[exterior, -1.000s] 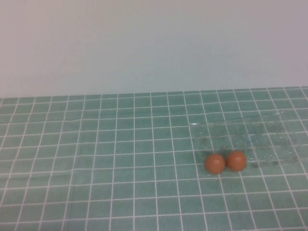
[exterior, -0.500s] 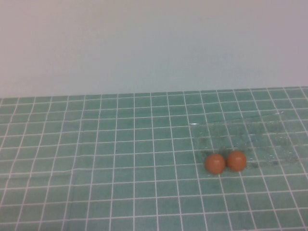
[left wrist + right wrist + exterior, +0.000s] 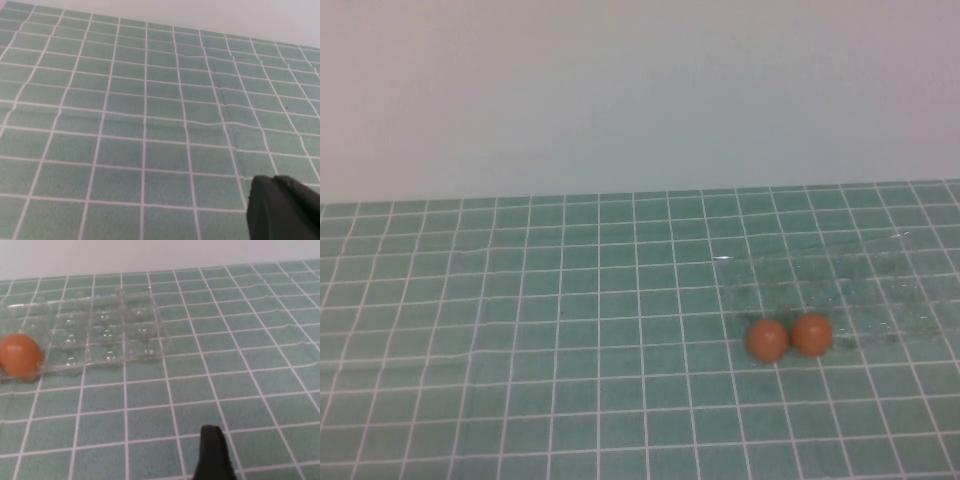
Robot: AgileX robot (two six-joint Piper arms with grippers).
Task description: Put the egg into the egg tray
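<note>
Two eggs lie side by side on the green tiled table. The egg (image 3: 811, 334), the deeper orange one, is on the right, and it shows in the right wrist view as the egg (image 3: 20, 356). It rests at the near edge of the clear egg tray (image 3: 840, 285), and whether it sits in a cup I cannot tell. The tray's dimpled cups (image 3: 105, 332) hold nothing else. My right gripper (image 3: 214, 457) hovers low over bare tiles, well short of the tray, open and holding nothing. My left gripper (image 3: 282, 210) is over bare tiles far from the eggs. Neither arm shows in the high view.
A paler brown egg (image 3: 767, 340) touches the left side of the orange egg. A plain pale wall (image 3: 640, 100) rises behind the table's far edge. Green tiles stretch to the left and in front of the eggs.
</note>
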